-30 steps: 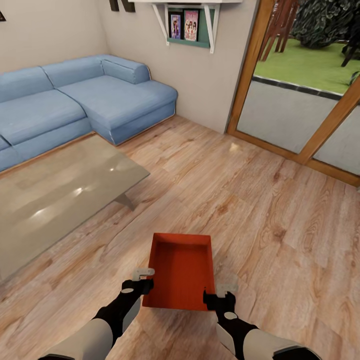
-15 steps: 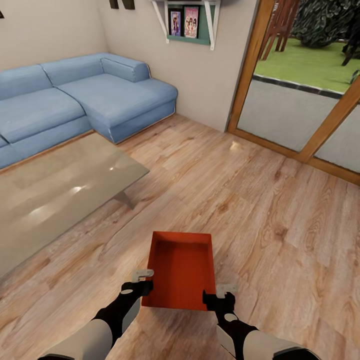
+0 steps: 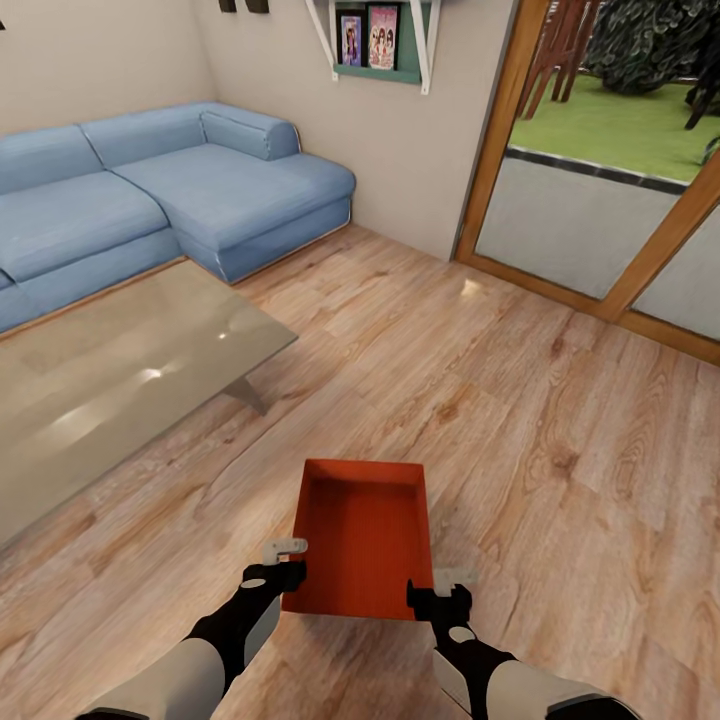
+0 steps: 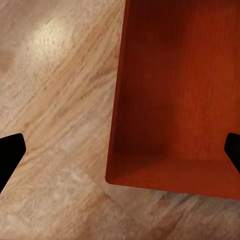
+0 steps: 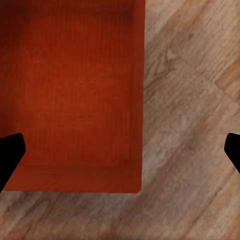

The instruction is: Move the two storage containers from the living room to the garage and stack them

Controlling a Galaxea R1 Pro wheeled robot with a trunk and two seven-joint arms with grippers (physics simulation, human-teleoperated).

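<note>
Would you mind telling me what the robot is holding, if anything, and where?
Nothing is clamped: the left pincer and right pincer straddle the storage container's long side walls near its closer end, open.

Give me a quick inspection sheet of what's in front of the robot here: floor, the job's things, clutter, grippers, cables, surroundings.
Surface: light wood-plank floor.
Job's things: one red-orange bin, open top, nothing inside, between the two grippers.
Clutter: nothing seen.
Grippers: left gripper at the bin's left wall, right gripper at its right wall; both open, jaws straddling a wall in the wrist views.
Cables: nothing seen.
Surroundings: blue sofa, glass table, wall shelf, wood-framed glass doors onto a lawn.
</note>
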